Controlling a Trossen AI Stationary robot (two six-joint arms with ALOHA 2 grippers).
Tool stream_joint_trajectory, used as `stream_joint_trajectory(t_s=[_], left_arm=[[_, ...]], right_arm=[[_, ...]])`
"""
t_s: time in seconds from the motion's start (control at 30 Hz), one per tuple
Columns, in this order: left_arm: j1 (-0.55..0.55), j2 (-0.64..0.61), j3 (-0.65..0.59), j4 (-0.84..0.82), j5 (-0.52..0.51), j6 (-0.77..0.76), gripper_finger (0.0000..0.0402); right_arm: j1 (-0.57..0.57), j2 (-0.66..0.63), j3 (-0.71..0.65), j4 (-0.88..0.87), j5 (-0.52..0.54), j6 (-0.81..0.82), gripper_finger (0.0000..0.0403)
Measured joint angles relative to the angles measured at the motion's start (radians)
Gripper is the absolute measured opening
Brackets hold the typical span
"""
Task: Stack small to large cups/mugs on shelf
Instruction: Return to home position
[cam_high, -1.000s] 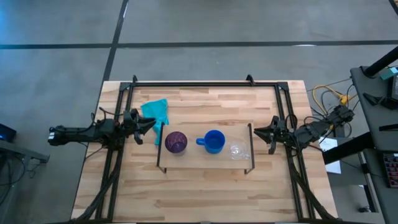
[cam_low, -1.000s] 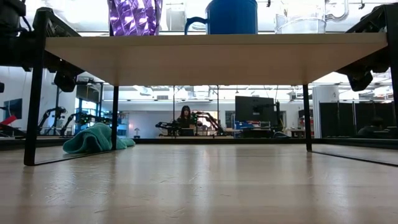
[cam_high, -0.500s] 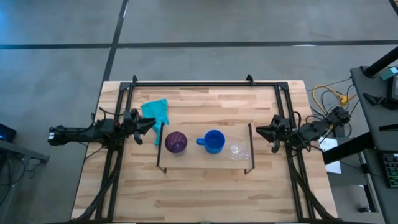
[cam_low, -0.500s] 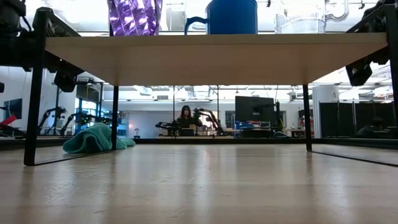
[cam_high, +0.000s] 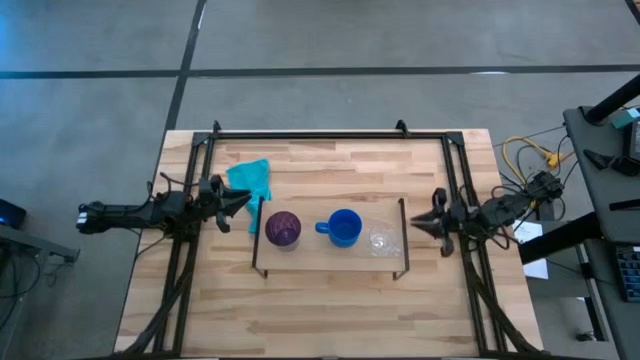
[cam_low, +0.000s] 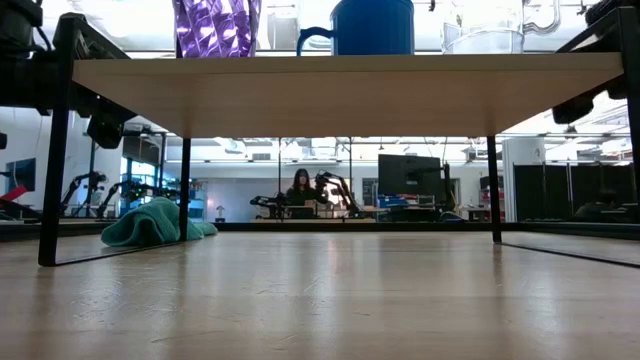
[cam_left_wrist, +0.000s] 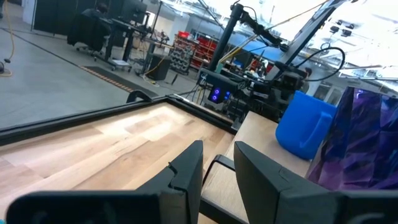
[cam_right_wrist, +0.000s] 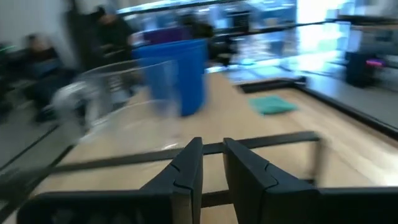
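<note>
seen from above, the wooden table (cam_high: 330, 310) lies before you inside its black frame, with bare planks open in front of and behind the shelf (cam_high: 312, 257), which stands mid-table on thin black wire legs. all three vessels sit on its board in one row. the left gripper (cam_high: 243, 203) rests just off the shelf's left end, apart from it, its fingers (cam_left_wrist: 189, 171) drawn close with a slim gap and holding nothing. the right gripper (cam_high: 415, 226) sits just off the right end, fingers likewise nearly together and empty.

the purple cup (cam_high: 283, 229) stands upright nearest the left end. the blue mug (cam_high: 345, 228) is in the middle, its handle turned toward the purple cup and apart from it. the clear glass cup (cam_high: 380, 240) stands closest to the right end, near that end's wire leg. a teal cloth (cam_high: 250, 178) lies crumpled on the table beside the shelf's rear left corner, close to the left gripper.

only the low view looks under the board: open tabletop runs clear through between the legs, the cloth shows behind the left leg, and far back in the room a person (cam_low: 298, 185) sits by a dark monitor (cam_low: 408, 175). the right wrist view shows the glass cup nearest and blurred, with the mug behind it.
</note>
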Motion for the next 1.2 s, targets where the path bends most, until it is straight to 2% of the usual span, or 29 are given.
stream_joint_trajectory(t_s=[0.17,0.43,0.57,1.2], left_arm=[[0.0,-0.001,0.0,0.0,0.0,0.0,0.0077],[0.0,-0.001,0.0,0.001,0.0,0.0,0.0077],[0.0,-0.001,0.0,0.001,0.0,0.0,0.0077],[0.0,0.0,-0.001,0.01,-0.001,0.0,0.0077]], right_arm=[[0.0,0.0,0.0,-0.003,-0.238,-0.073,0.0059],[0.0,0.0,-0.012,-0.012,-0.408,-0.147,0.0059],[0.0,0.0,-0.013,-0.011,-0.44,-0.145,0.0059],[0.0,0.001,-0.013,-0.01,-0.44,-0.062,0.0059]])
